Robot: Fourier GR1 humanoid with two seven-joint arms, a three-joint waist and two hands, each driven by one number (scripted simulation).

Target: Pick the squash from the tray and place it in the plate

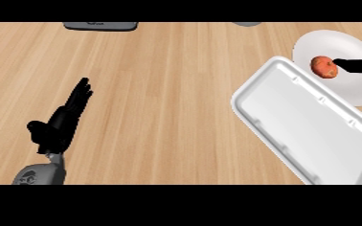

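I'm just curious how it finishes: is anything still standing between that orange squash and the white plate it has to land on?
Nothing visible does. The squash already shows over the plate, beyond the tray, with the right hand dark fingers beside it. Whether it rests on the plate cannot be told. The left hand rests open, far left.

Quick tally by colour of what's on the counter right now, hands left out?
White: 2, the tray and the plate
Orange-red: 1, the squash over the plate
Grey: 2, cut off at the far edge
Total: 5
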